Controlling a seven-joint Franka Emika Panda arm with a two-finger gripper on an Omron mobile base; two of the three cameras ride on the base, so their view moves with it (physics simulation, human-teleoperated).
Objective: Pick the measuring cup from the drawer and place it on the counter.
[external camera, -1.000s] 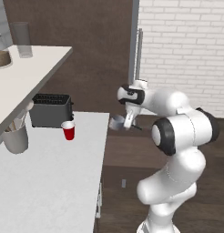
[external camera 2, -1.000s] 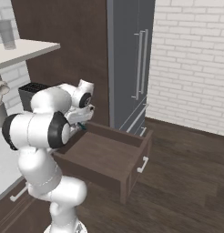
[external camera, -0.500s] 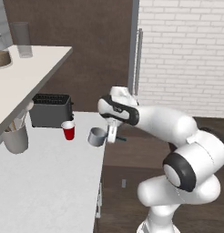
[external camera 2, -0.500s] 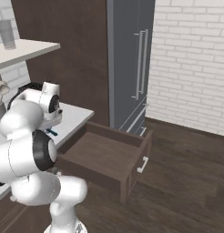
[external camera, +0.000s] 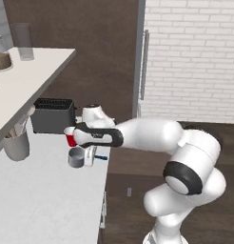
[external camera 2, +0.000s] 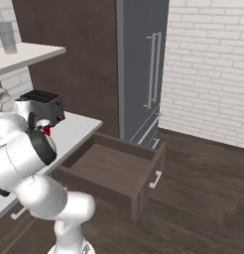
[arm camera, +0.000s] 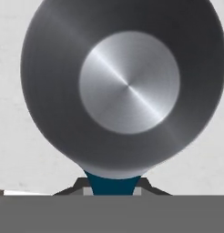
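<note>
You are at the placing step. The gripper (external camera: 90, 156) grasps the measuring cup (external camera: 76, 157) by its teal handle, over the counter (external camera: 38, 200) near its right edge, just in front of the red cup (external camera: 70, 139). The drawer (external camera 2: 114, 173) stands open. Next, lower and release. Whether the cup's base touches the counter is hard to make out; the arm hides part of the red cup.

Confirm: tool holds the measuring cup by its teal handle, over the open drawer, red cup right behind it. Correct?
Not quite. The tool does hold the measuring cup by its teal handle, and the red cup is right behind it, but the cup is over the counter, not the drawer. The left base view shows this; the drawer stands open in the right base view.
</note>
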